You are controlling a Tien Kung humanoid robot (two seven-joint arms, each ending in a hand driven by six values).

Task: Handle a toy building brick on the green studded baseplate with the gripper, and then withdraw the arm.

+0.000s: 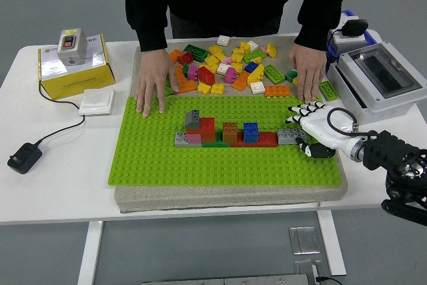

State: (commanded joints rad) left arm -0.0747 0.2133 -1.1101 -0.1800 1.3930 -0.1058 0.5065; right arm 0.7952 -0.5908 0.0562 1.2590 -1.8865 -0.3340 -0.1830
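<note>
A row of joined bricks (227,135) stands in the middle of the green studded baseplate (160,158), with a grey brick (289,137) at its right end. My right hand (308,128) is white with black fingertips. It hovers at the baseplate's right edge, just right of the grey brick, fingers spread and holding nothing. My left arm is out of view.
A person stands at the far side, both hands (153,80) (307,75) flat at the baseplate's back edge. Loose bricks (230,65) lie between them. A grey electrical box (377,78) sits at the right. A yellow box (72,65), a white switch (97,101) and a black adapter (24,157) are at the left.
</note>
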